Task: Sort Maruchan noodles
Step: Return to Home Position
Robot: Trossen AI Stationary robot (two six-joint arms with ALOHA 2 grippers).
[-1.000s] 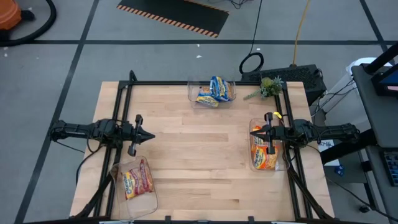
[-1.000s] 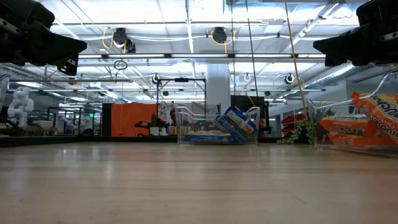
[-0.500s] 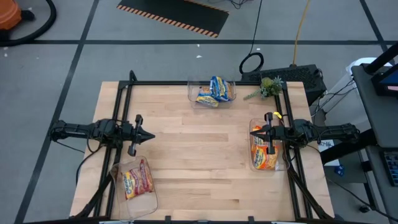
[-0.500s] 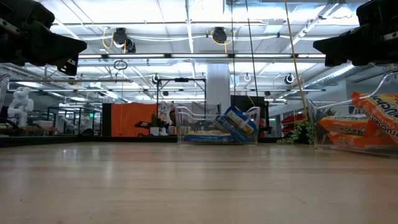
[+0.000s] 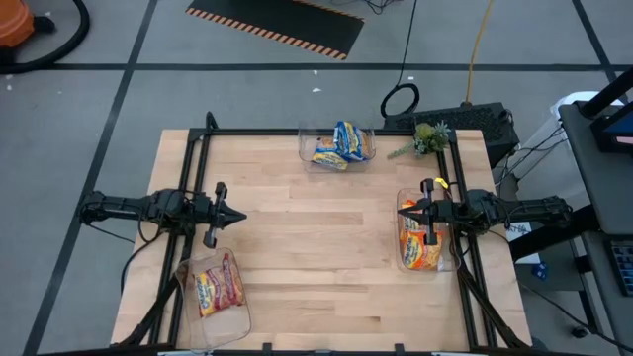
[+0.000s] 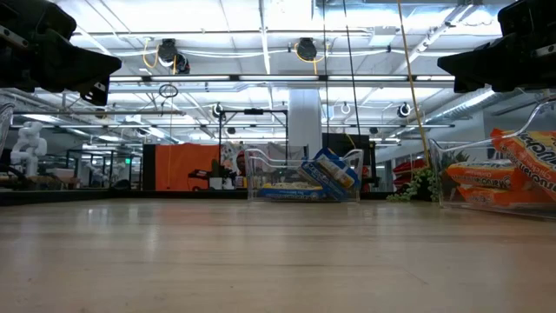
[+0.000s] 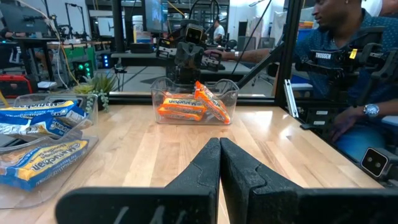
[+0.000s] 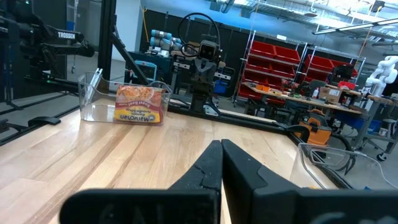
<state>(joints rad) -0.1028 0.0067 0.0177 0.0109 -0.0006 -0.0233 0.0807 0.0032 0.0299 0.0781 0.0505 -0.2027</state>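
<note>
Low view: orange packets (image 6: pixel 517 178) and their clear bin (image 6: pixel 440 178) run off the right edge. High view: right gripper (image 5: pixel 407 211) overlaps that bin, hiding some packets; count unreadable.

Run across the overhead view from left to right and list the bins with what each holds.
Lower-left bin holding red packets → top bin holding blue-and-yellow packets → right bin holding orange packets. The left claw and right claw, both shut, are not bins, so I skip them.
</note>
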